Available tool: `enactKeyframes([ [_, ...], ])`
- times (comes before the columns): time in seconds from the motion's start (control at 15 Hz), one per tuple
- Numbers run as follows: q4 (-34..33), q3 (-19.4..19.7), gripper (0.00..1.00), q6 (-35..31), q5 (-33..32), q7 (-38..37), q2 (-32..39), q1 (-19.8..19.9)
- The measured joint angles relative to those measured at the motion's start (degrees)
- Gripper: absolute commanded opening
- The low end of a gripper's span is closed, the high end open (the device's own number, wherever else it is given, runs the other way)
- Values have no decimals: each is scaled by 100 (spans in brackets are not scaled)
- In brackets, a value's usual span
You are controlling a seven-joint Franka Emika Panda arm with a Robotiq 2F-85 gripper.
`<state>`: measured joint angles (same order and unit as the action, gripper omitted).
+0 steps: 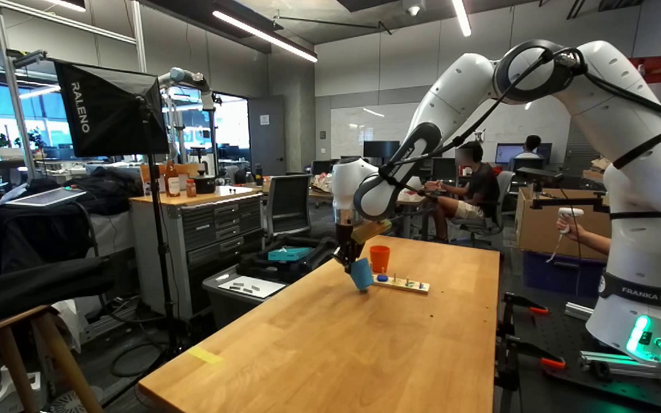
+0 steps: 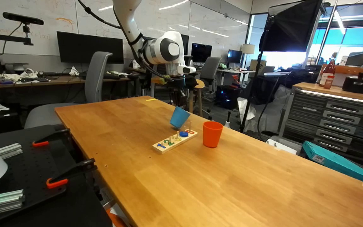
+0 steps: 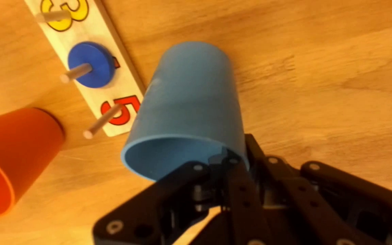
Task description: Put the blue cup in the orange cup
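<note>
Blue cup point(image 3: 192, 92): tilted, rim pinched in gripper point(image 3: 243, 154); at or just above table point(image 2: 247, 183), contact unclear, beside peg board point(image 2: 173, 143). Orange cup point(image 2: 211, 135): upright, near board's end. Step in hand, presumably: lifting. Likely needed next: raising above pegs point(image 3: 103, 120), carrying across, straightening, lowering inside.

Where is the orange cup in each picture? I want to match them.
In an exterior view: orange cup, below and right of centre.
In an exterior view: orange cup, right of centre, lower half.
Wrist view: orange cup, left edge, cut off.
Shared landmark: blue disc in all three.
</note>
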<state>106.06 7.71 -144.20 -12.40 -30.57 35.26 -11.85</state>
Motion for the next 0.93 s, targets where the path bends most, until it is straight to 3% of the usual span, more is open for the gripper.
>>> enactKeyframes([
  [0.53, -212, 295, 2, -163, -351, 32, -545, 26],
  [0.93, -166, 822, 3, -185, -930, 18, -867, 65],
])
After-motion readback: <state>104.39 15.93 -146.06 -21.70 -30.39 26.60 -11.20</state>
